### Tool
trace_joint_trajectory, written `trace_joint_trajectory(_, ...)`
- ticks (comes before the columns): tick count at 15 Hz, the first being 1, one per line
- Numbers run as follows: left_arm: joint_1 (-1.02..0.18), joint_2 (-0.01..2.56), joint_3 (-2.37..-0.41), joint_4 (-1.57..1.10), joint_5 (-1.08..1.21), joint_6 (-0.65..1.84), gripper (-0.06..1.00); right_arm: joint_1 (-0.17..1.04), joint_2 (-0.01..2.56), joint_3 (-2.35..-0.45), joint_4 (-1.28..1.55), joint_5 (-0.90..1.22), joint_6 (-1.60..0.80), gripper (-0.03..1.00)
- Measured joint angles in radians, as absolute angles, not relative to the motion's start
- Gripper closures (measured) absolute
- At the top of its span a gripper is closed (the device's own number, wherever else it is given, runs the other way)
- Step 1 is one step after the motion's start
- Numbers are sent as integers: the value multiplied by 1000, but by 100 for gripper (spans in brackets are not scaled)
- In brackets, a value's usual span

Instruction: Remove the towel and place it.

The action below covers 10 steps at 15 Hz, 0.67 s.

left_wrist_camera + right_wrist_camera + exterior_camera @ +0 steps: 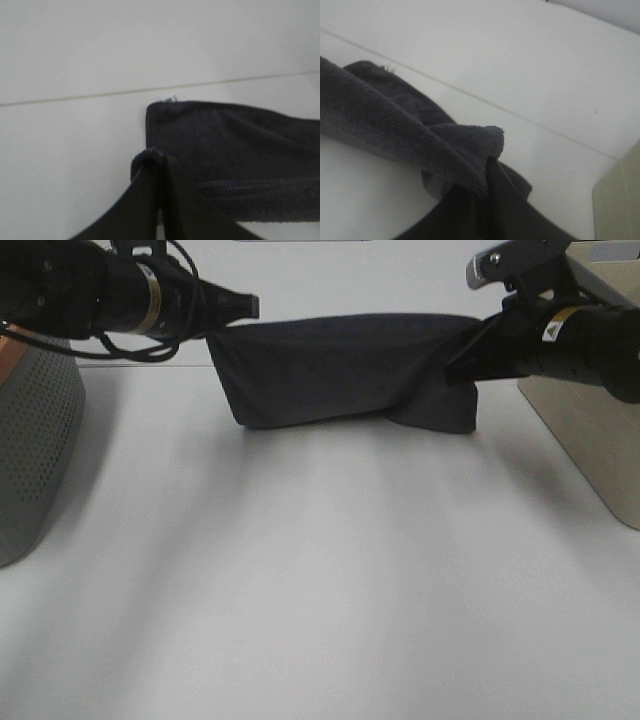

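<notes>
I find the towel (340, 370) held up as a sagging band between both arms, near the table's (320, 590) far edge and about midway between its left and right edges. The left gripper (161, 172) has its fingers pressed together on one upper corner; a small fold of cloth shows at the tips. The right gripper (487, 195) is likewise clamped on the opposite upper corner, with a bunched roll of plush just above the pinch. In the high view the top hem runs nearly level between the two pinch points. The cloth hangs down from there, and its lower edge appears to meet the table, with the right-hand part folded under in a thicker lump. A grey perforated basket (35, 440) stands at the table's left edge, and a beige bin (590, 430) at the right edge. Both are apart from the towel.
</notes>
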<state>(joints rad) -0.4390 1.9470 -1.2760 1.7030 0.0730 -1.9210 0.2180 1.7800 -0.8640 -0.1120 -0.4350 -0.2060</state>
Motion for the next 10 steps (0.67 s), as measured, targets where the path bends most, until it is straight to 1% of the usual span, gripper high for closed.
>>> trace_joint_trajectory(1, -456, 1938, -1192, 1702, 103, -1921, 94, 218, 1779, -779, -199, -474, -129, 95)
trace_joint_trajectory(3, -472, 1920, -1138, 1702, 113, -1921, 94, 218, 1778, -702, -307, -522, -51, 95)
trace_joint_trajectory(5, -491, 1916, -1097, 1700, 109, -1921, 94, 218, 1778, -639, -362, -559, -28, 95)
trace_joint_trajectory(10, -496, 1916, -1019, 1667, -64, -1921, 94, 218, 1778, -520, -428, -571, -27, 95)
